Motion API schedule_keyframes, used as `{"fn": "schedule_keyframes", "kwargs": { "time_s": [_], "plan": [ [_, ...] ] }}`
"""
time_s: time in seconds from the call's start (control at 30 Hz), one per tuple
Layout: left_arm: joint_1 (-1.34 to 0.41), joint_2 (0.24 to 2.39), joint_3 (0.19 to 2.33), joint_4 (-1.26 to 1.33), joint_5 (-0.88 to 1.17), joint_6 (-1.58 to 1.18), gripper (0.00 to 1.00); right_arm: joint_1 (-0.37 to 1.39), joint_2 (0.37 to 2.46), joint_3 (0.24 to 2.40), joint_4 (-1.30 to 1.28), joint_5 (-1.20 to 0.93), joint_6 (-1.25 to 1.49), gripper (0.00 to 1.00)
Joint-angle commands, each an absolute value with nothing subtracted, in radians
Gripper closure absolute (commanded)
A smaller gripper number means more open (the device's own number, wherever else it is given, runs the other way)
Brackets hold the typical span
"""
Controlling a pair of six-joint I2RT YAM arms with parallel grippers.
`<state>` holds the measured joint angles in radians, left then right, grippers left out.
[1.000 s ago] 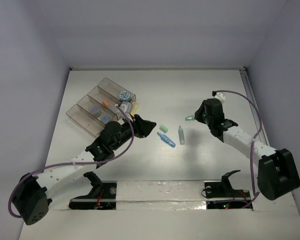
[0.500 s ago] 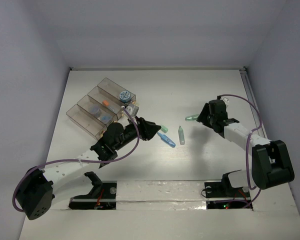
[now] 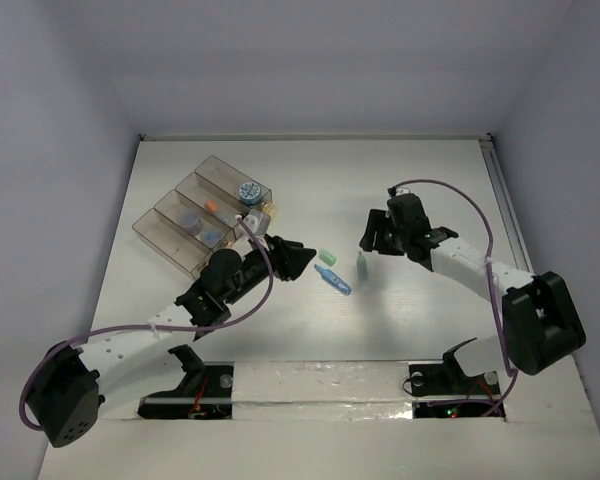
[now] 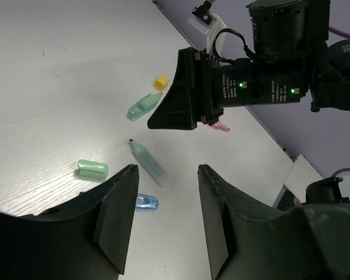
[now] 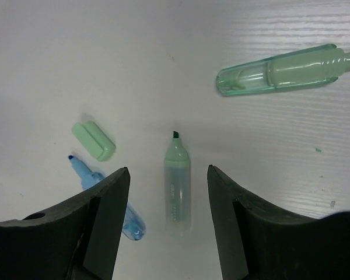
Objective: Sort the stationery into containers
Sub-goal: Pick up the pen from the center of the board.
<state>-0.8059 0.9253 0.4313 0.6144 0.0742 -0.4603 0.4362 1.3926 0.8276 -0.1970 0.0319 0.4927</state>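
The containers [image 3: 172, 228] are a row of joined clear smoky boxes at the back left, holding a bluish tape roll [image 3: 250, 190] and some coloured pens. On the table lie an uncapped green pen [image 3: 361, 268], a blue pen [image 3: 332, 280] and a green cap [image 3: 327, 256]. My right gripper [image 3: 374, 232] is open and empty. In the right wrist view [image 5: 168, 169] it hovers over the uncapped green pen [image 5: 177, 186], with the blue pen [image 5: 108, 198], the cap [image 5: 93, 140] and a capped green pen [image 5: 280, 73] nearby. My left gripper [image 3: 298, 258] is open and empty, just left of the cap.
The left wrist view shows the open left gripper [image 4: 166, 169] above the table, with the green cap [image 4: 93, 169], uncapped green pen [image 4: 147, 160], blue pen [image 4: 144, 202], capped green pen [image 4: 143, 107] and a yellow cap [image 4: 161, 81] beyond. A yellow pen [image 3: 270, 212] lies by the boxes.
My right gripper has swung left from beside the capped green pen to over the uncapped green pen. My left gripper has stayed just left of the green cap.
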Motion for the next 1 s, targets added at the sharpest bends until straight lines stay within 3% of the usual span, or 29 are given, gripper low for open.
{"fn": "schedule_keyframes", "kwargs": {
  "time_s": [0.0,0.4,0.5,0.6,0.67,0.8,0.97],
  "plan": [
    [-0.811,0.933,0.428,0.644,0.063,-0.446,0.58,0.468,1.451,0.880,-0.297,0.035,0.440,0.38],
    [-0.811,0.959,0.436,0.644,0.063,-0.442,0.58,0.577,1.660,1.003,-0.393,0.123,0.425,0.40],
    [-0.811,0.959,0.434,0.643,0.063,-0.440,0.59,0.577,1.693,1.031,-0.440,0.196,0.433,0.53],
    [-0.811,0.962,0.436,0.644,0.064,-0.442,0.59,0.577,1.701,1.038,-0.463,0.225,0.434,0.81],
    [-0.811,0.959,0.434,0.644,0.069,-0.440,0.59,0.577,1.692,1.034,-0.457,0.250,0.437,0.89],
    [-0.811,0.965,0.433,0.657,0.094,-0.440,0.58,0.577,1.617,1.034,-0.410,0.275,0.466,0.99],
    [-0.811,1.005,0.443,0.675,0.130,-0.443,0.60,0.586,1.455,0.984,-0.247,0.212,0.508,1.00]
  ]
}}
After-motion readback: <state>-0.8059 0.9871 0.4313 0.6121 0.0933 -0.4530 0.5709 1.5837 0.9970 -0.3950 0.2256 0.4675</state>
